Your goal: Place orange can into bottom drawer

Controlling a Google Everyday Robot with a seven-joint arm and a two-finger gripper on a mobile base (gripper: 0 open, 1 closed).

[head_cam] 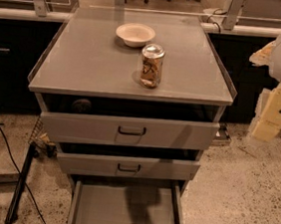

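The orange can (151,65) stands upright on the grey cabinet top (85,63), near its front right, with a shiny silver top and an orange-brown patterned body. The bottom drawer (125,207) is pulled out below the two upper drawers, and its flat grey floor is bare. My gripper (268,128) hangs at the right edge of the view, off the cabinet's right side and higher than the cabinet top. It is well to the right of the can and holds nothing that I can see.
A white bowl (135,34) sits on the cabinet top behind the can. The top drawer (128,130) and middle drawer (127,166) have dark handles and stand slightly ajar. Dark cables and a stand (20,181) lie on the floor to the left.
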